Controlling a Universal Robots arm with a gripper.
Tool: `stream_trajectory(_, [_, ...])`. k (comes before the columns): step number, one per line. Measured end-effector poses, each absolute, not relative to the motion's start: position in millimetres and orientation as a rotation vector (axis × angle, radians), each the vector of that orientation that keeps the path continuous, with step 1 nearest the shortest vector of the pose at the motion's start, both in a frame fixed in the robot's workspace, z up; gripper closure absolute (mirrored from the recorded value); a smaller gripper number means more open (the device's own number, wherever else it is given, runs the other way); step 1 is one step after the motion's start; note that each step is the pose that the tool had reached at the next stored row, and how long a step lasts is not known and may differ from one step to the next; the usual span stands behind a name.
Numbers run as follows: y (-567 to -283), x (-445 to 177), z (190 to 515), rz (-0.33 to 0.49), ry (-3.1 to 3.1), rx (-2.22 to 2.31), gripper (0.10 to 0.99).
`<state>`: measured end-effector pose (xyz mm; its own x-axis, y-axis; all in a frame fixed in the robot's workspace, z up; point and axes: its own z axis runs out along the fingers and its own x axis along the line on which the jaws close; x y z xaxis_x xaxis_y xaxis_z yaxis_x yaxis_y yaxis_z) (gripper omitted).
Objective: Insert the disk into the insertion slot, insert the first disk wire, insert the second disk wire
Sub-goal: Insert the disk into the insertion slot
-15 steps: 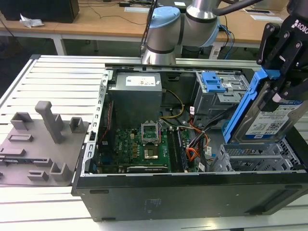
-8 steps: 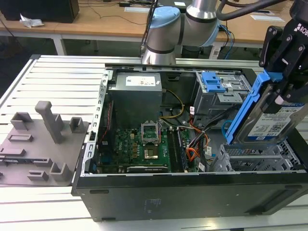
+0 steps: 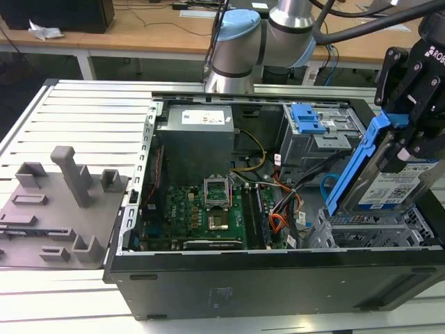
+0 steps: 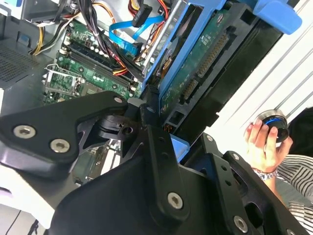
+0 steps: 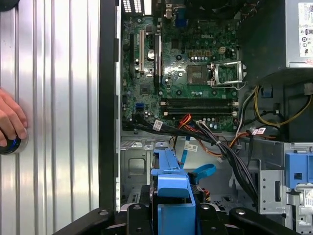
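My gripper [image 3: 407, 142] is shut on the disk [image 3: 395, 186], a silver drive with a white-and-blue label in a bright blue carrier [image 3: 354, 170]. The disk hangs tilted at the exterior view's right, with its low end at the top of the insertion slot [image 3: 361, 231], a grey perforated cage in the case's near right corner. In the second wrist view the disk's green underside [image 4: 195, 63] shows beyond the black fingers [image 4: 159, 147]. The first wrist view has the blue carrier [image 5: 171, 188] in the gripper [image 5: 173, 218]. The second disk wire [image 3: 327, 186] [image 4: 128, 35] [image 5: 201, 171], a light-blue loop, lies loose beside the cage.
An open computer case [image 3: 208, 278] holds a motherboard [image 3: 201, 209], a power supply [image 3: 198, 139] and a grey cage with a blue latch [image 3: 309, 118]. Orange cable [image 3: 278, 223] and black wire bundles lie near the slot. A grey fixture [image 3: 62, 202] sits left. A hand [image 4: 261, 142] [image 5: 10, 122] rests on the slatted table.
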<state>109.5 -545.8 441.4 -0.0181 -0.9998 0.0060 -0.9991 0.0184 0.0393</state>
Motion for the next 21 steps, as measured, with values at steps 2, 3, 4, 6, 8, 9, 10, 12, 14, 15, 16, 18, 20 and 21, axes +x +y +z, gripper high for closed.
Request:
stream_trajectory(2, [-545.8, 109.8, 438.1, -0.037, -2.219, 2.179, 0.722])
stream_trajectory(3, [-545.8, 110.0, 436.7, -0.037, -2.219, 2.179, 0.722])
stream_trajectory(4, [-545.8, 110.3, 435.6, -0.037, -2.218, 2.179, 0.722])
stream_trajectory(6, [-545.8, 110.6, 433.1, -0.037, -2.219, 2.179, 0.722])
stream_trajectory(8, [-545.8, 110.7, 431.1, -0.037, -2.219, 2.179, 0.722])
stream_trajectory(9, [-545.8, 110.8, 428.7, -0.037, -2.219, 2.179, 0.722])
stream_trajectory(10, [-545.8, 110.8, 427.2, -0.037, -2.219, 2.179, 0.722])
stream_trajectory(12, [-545.8, 111.0, 420.4, -0.037, -2.219, 2.179, 0.722])
stream_trajectory(14, [-545.8, 111.1, 417.5, -0.037, -2.219, 2.179, 0.722])
stream_trajectory(15, [-545.8, 111.1, 415.1, -0.037, -2.219, 2.179, 0.722])
stream_trajectory(16, [-545.8, 111.1, 412.8, -0.037, -2.219, 2.179, 0.722])
stream_trajectory(18, [-545.8, 111.1, 410.7, -0.037, -2.219, 2.179, 0.722])
stream_trajectory(20, [-545.8, 111.1, 408.1, -0.037, -2.219, 2.179, 0.722])
stream_trajectory(21, [-545.8, 111.1, 406.2, -0.037, -2.219, 2.179, 0.722])
